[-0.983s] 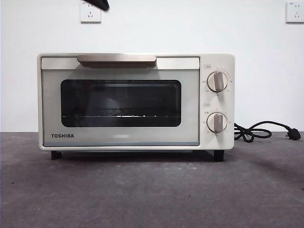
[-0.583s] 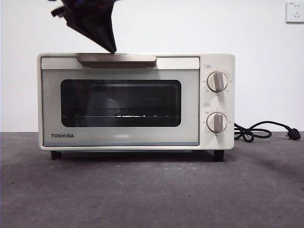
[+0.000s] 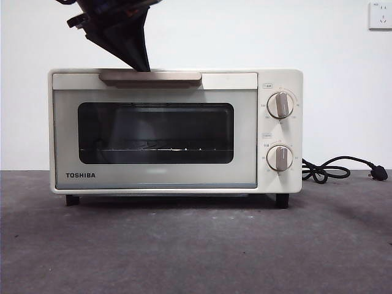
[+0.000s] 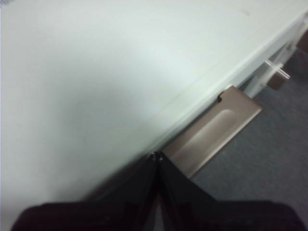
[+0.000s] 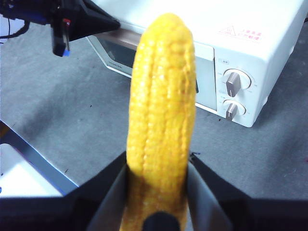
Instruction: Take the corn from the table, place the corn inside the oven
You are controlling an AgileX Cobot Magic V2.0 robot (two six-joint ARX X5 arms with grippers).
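Grey table [image 3: 196, 245] under a white wall carries our TOSHIBA oven [image 3: 174, 131], door closed.

We see the left gripper [image 3: 142, 64] with its jaws pressed together, tips touching the beige bar handle [image 4: 211, 132] at the oven's top front edge. Our right gripper [image 5: 156, 192] has its jaws clamped on the lower end of the corn [image 5: 161, 115], which rises tapered from between them, above the table and apart from the oven. Two round knobs [image 3: 280, 105] sit beside the door; a black cord [image 3: 337, 168] lies by the oven.
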